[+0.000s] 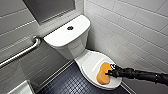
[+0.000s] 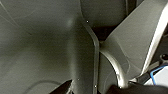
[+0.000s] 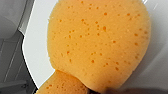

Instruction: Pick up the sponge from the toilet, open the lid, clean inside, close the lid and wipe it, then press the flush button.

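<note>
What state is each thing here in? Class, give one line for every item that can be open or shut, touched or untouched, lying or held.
lid: down, shut over the bowl.
sponge: held by the right gripper at the lid, toward the end away from the tank.
flush button: on the tank top, nothing touching it.
right gripper: at the sponge's edge; holding it.

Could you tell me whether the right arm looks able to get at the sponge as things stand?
Yes: the right gripper is at the edge of the sponge, which it already holds at the closed lid, with nothing between them.
</note>
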You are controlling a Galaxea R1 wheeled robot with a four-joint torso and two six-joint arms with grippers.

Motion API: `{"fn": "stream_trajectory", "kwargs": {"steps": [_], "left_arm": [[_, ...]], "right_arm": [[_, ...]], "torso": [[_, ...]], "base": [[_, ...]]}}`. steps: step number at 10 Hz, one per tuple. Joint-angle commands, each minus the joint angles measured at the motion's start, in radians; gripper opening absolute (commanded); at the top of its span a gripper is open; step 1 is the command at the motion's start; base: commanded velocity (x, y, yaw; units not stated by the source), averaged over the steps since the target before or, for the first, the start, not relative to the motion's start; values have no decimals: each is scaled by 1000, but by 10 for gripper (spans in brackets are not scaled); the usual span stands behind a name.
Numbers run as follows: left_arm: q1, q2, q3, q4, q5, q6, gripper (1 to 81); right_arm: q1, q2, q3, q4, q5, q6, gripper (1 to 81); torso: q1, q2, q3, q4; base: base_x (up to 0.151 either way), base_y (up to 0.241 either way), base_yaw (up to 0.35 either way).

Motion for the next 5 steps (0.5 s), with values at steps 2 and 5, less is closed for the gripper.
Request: {"fn": "stream_trajectory", "kwargs": {"steps": [2,5], "left_arm": [[28,-4,15,6,94,7,811],[28,-3,15,5,94,24,811]], "right_arm": [[5,-172,100,-46,-141,42,10],[-53,-300,186,-48,-140,40,10]], "torso": [[0,0,0,0],[0,0,0,0]], "base": [[0,0,0],[0,0,0]]}}
